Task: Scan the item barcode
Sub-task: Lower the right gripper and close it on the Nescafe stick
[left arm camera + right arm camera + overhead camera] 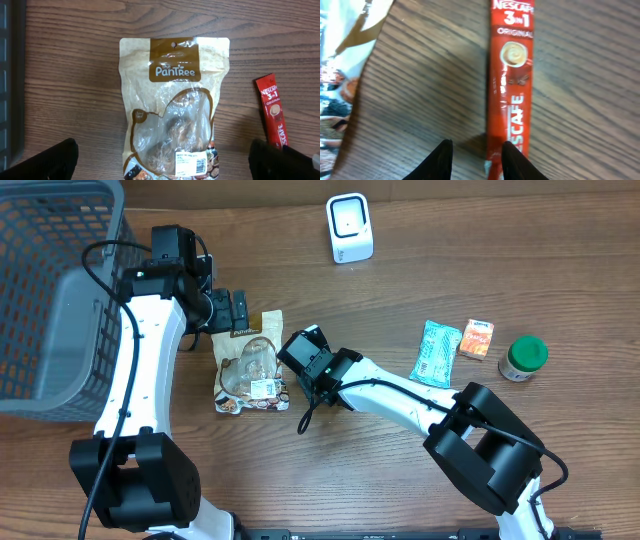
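Observation:
A tan Pantree snack bag (250,365) lies flat on the wooden table, its white barcode label (192,162) facing up near its lower end. My left gripper (162,159) hangs open above this bag (172,100), one finger on each side and well clear of it. To the bag's right a red Nescafe 3in1 stick (512,75) lies on the table. My right gripper (475,155) is low over the stick's near end, jaws apart, and its right finger covers that end. The white scanner (350,228) stands at the back of the table.
A grey mesh basket (50,290) fills the far left. On the right lie a teal packet (437,352), a small orange box (476,338) and a green-lidded jar (523,358). The two grippers work close together around the bag.

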